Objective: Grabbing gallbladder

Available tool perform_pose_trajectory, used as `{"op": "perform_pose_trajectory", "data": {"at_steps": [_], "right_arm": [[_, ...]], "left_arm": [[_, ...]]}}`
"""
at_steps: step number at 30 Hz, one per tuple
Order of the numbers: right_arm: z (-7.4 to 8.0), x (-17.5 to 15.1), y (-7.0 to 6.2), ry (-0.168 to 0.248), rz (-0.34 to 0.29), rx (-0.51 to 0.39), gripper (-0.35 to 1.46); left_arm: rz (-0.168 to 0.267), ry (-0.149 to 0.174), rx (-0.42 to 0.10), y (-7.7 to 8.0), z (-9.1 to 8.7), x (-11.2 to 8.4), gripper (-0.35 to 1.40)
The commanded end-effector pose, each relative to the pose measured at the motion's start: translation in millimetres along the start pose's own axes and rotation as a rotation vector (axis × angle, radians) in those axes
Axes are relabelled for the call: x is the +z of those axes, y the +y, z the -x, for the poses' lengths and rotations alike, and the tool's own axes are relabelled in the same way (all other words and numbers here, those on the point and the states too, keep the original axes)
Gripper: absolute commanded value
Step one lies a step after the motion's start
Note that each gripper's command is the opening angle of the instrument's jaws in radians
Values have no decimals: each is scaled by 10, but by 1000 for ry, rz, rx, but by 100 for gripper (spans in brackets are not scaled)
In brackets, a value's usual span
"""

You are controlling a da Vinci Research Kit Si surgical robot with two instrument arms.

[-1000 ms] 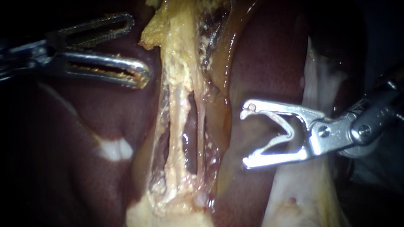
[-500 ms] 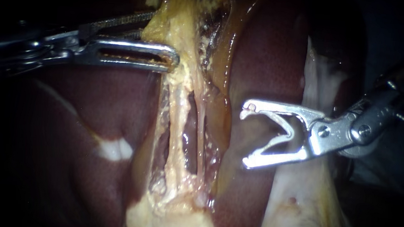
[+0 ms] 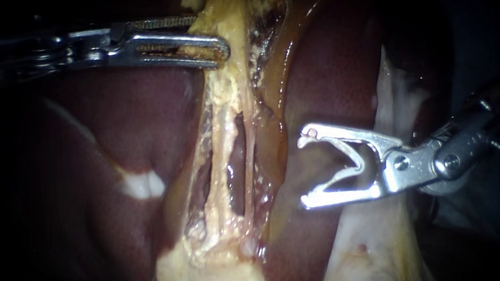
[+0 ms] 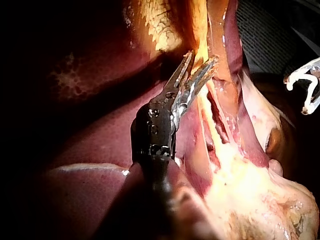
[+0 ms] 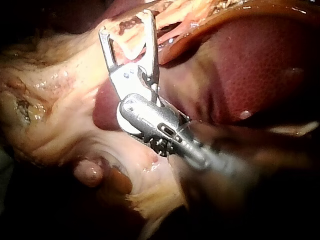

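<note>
1. Shifted rightward since a second ago: left instrument (image 3: 224, 44), jaws now clamped from both sides on the yellow tissue strand (image 3: 222, 115), near its upper end.
2. Dark red liver (image 3: 85, 146) on either side of that strand.
3. Gallbladder (image 3: 279, 95), amber and glistening, just right of the strand.
4. Right instrument (image 3: 301, 170) unmoved, jaws wide apart, gripping nothing, over liver.

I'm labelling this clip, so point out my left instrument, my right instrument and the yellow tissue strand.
left instrument (image 3: 212, 35), endoscope view, between its clamped jaw tips
right instrument (image 3: 305, 169), endoscope view, between its open jaw tips
yellow tissue strand (image 3: 225, 97), endoscope view, stretch below the left instrument
</note>
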Motion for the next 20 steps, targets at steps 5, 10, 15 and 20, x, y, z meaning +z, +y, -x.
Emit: {"op": "perform_pose_trajectory", "data": {"at_steps": [5,10,15,20], "right_arm": [[0,0,0,0,0,0,60],[1,0,0,0,1,0,60],[1,0,0,0,1,0,60],[2,0,1,-1,1,0,60]], "left_arm": [[15,39,-41,3,0,-9,-35],[34,76,-59,3,-2,-13,-35],[32,80,-65,2,-4,-12,-35],[32,80,-65,1,-3,-12,-35]]}}
